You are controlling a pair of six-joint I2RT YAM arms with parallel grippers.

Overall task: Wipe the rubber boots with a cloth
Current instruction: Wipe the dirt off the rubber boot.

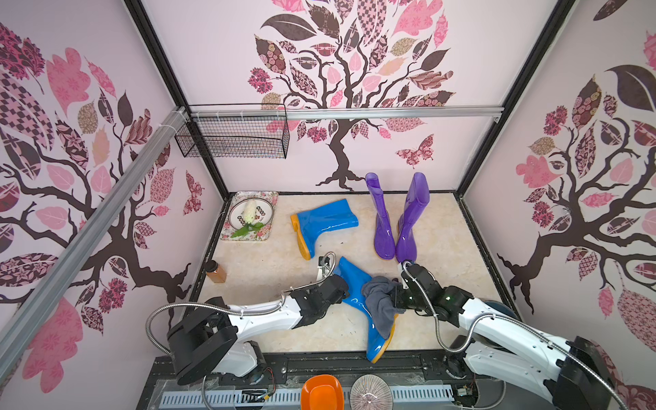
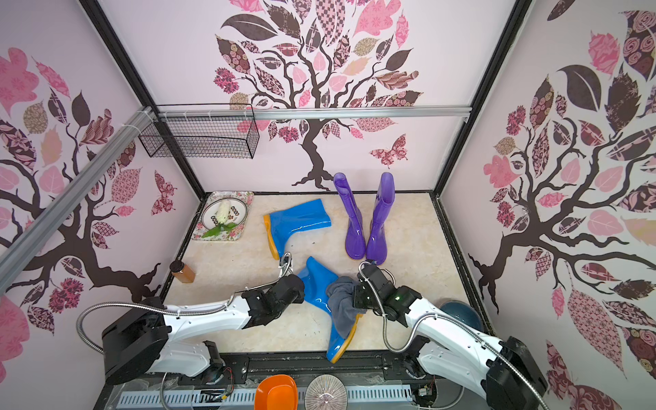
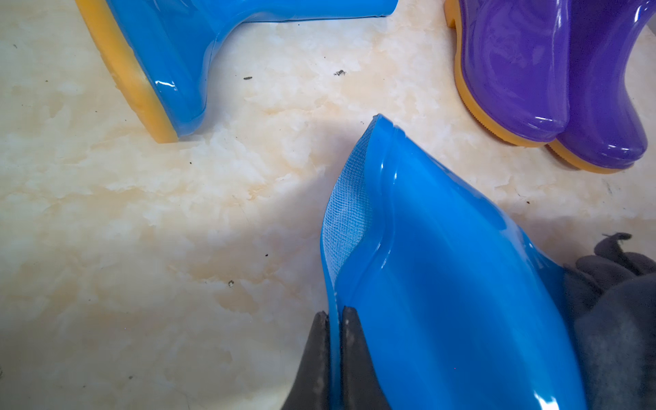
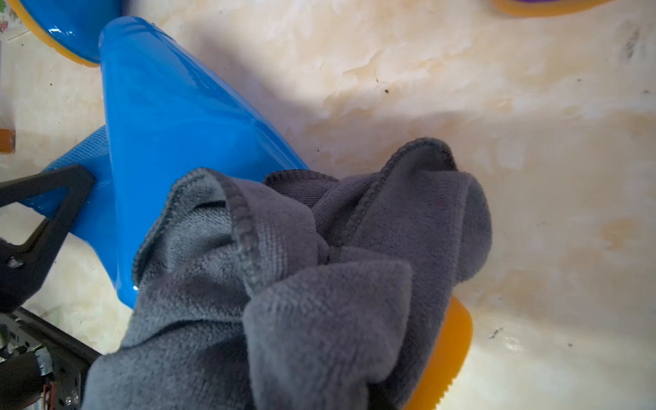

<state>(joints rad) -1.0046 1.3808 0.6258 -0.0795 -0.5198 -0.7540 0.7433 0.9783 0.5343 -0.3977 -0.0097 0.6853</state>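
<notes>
Left gripper (image 3: 333, 316) is pinching the top edge of the near blue boot (image 1: 356, 310). Right gripper (image 1: 394, 298) is squeezing the cloth (image 1: 381, 305) and pressing it on that boot's middle. The boot is lying on its side, long way running front to back, open top pointing away. Farther back, the other blue boot (image 1: 326, 220) and the purple boots (image 1: 385, 234) are probably waiting for their turn.
</notes>
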